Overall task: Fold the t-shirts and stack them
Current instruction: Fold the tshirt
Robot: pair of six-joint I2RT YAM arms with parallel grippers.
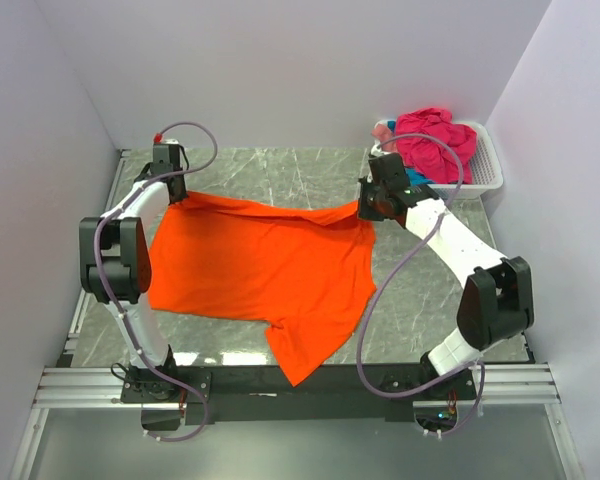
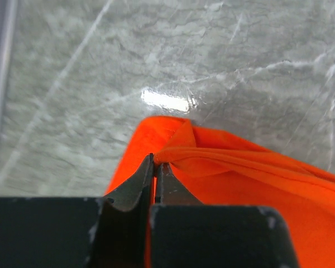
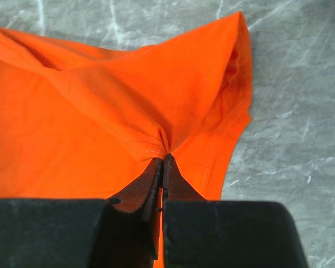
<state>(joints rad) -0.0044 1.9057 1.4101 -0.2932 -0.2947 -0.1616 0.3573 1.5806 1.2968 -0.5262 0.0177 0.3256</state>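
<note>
- The orange shirt (image 1: 260, 265) is spread over the middle of the table (image 1: 280, 170), between the two arms.
- Its far edge is raised a little off the table and stretched between the two grippers.
- The far left corner of the shirt is pinched by the left gripper (image 2: 155, 162). The jaws are pressed almost together, with only a thin fold of cloth between them.
- The far right end of that edge is pinched by the right gripper (image 3: 163, 161). The jaws are likewise nearly closed, on a stitched hem.
- Creases are seen running out from each pinch across the cloth.
- The rest of the shirt lies mostly flat. One near flap reaches past the near table edge onto the dark rail (image 1: 230, 378) between the arm bases.
- A white basket (image 1: 485, 165) stands at the far right corner of the table, just behind the right gripper and apart from the orange shirt.
- A magenta shirt (image 1: 435, 135) is heaped in the basket, with pink cloth (image 1: 382, 130) at its left end.
</note>
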